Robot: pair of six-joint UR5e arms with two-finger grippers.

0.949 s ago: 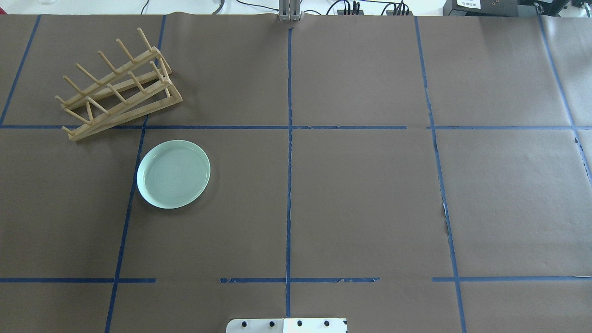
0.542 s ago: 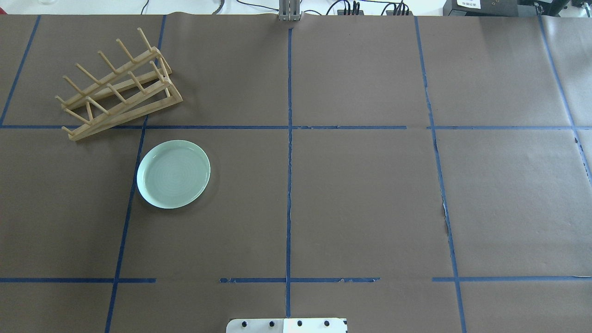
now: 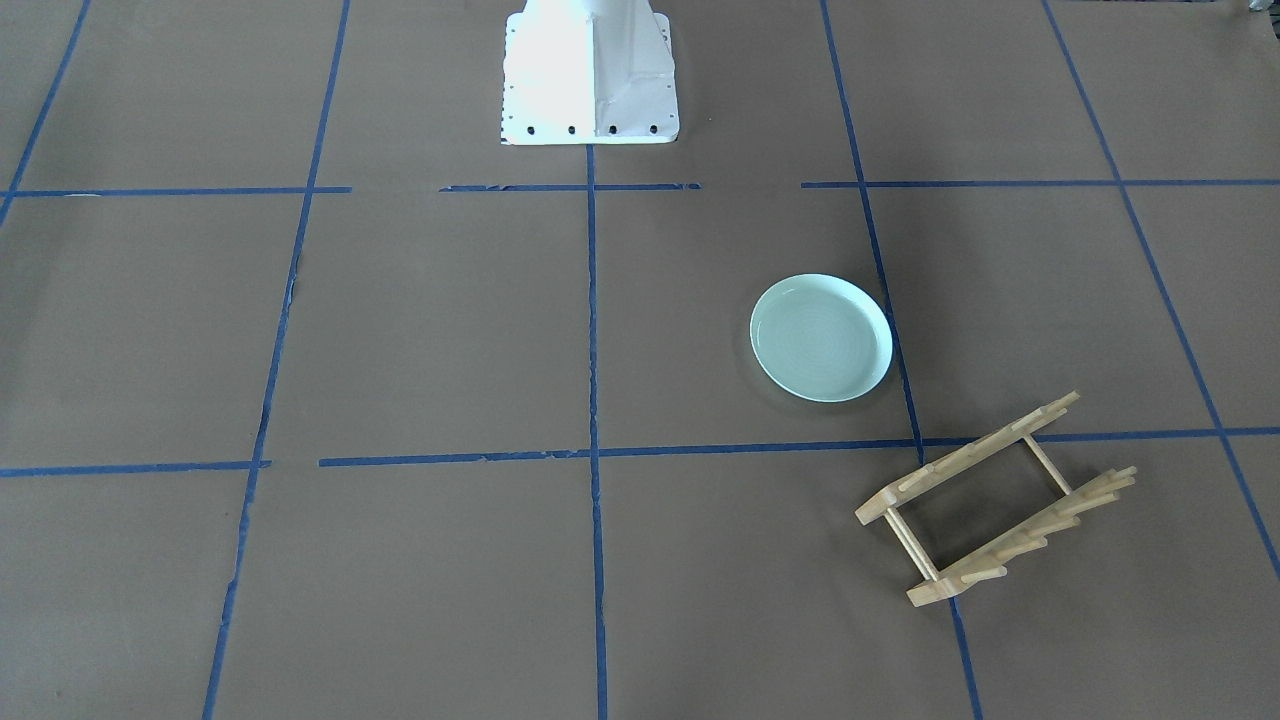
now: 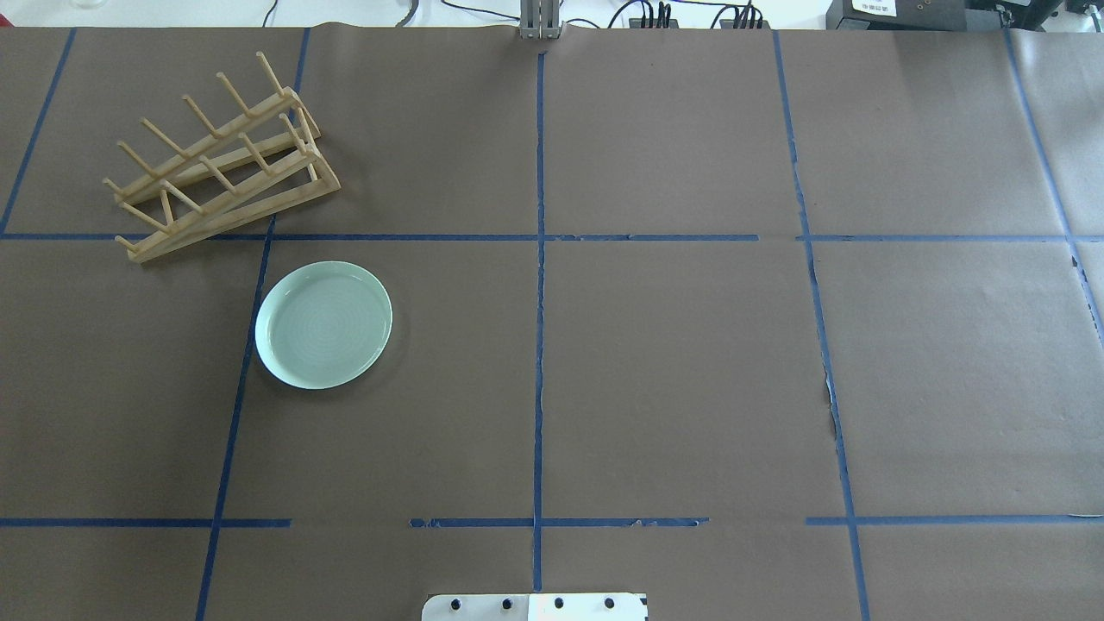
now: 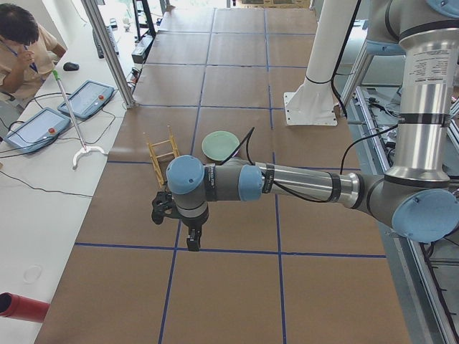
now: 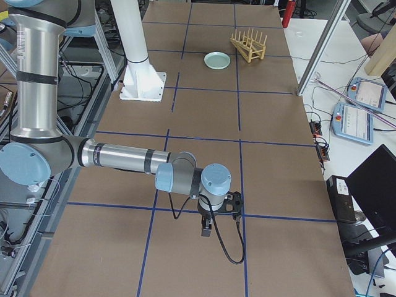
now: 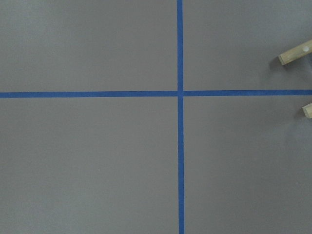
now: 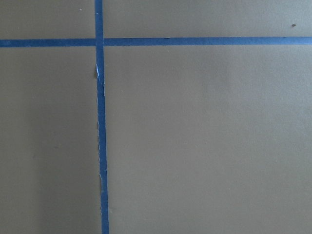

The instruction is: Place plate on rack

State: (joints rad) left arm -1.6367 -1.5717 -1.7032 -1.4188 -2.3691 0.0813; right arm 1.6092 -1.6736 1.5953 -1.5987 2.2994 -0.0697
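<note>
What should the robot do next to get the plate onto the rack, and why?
Probably move the left arm so its jaws hang over the rim of the plate. The plate lies flat on the table, untouched, beside the empty rack, on that arm's side.

Ringed mint-green plate (image 4: 323, 325), light wooden rack (image 4: 241, 216).

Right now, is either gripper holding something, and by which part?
Nothing: the plate lies on the table beside the rack, apart from the left gripper and right gripper.
</note>
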